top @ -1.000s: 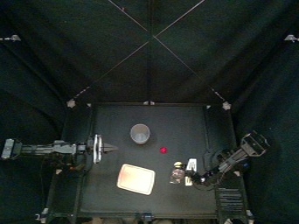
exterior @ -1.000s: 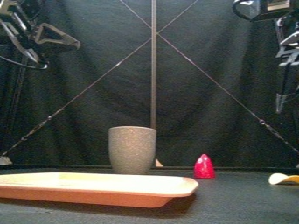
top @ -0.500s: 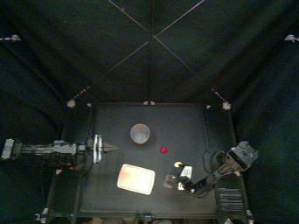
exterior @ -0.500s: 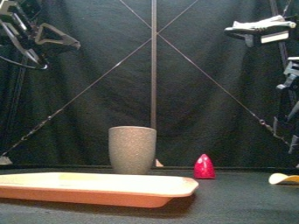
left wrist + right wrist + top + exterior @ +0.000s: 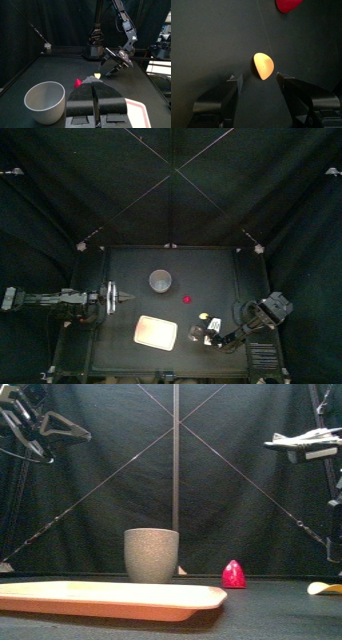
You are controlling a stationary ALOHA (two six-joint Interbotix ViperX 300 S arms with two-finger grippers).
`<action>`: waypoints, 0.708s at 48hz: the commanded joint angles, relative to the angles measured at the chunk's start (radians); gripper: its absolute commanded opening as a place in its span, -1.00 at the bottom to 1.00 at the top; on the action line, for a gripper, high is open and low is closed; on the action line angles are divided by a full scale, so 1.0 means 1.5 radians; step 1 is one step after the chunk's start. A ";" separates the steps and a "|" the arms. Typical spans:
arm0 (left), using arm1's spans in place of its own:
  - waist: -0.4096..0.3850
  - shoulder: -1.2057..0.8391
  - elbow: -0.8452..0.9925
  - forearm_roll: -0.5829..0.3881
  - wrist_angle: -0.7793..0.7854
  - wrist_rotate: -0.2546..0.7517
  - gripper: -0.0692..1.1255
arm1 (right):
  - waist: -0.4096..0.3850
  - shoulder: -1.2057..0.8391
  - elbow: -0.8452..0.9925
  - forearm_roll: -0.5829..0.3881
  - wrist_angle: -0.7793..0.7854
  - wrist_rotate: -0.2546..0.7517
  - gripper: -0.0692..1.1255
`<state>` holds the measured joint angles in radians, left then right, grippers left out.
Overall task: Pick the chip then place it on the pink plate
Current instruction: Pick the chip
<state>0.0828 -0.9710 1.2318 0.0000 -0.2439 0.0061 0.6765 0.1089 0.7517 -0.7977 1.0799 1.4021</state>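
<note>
Yellow chip, one, beneath wide-spread right jaws; left jaws closed; one pink tray.

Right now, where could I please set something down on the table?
Bare: behind the grey cup, and the back right corner past the red toy. Crowded: the front, with right hand, chip and pink tray; left hand rests mid-left.

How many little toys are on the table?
2. The red toy sits mid-table, just right of the grey cup. The yellow chip lies further right, nearer the front. None looks hidden.
</note>
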 commanded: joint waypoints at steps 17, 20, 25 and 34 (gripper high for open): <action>0.002 -0.001 -0.004 0.001 -0.003 0.000 -0.78 | -0.045 0.014 0.013 -0.017 -0.025 -0.062 0.63; 0.002 -0.001 -0.002 0.001 -0.003 0.000 -0.78 | -0.049 0.018 0.013 -0.015 -0.027 -0.069 0.63; 0.002 -0.002 0.001 0.000 -0.003 0.000 -0.78 | -0.051 0.021 0.014 -0.016 -0.031 -0.082 0.63; 0.002 -0.002 0.004 0.001 -0.003 0.000 -0.78 | -0.062 0.024 0.022 -0.013 -0.048 -0.086 0.51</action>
<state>0.0828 -0.9756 1.2502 -0.0015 -0.2439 0.0061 0.6013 0.1534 0.7808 -0.8207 1.0216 1.2747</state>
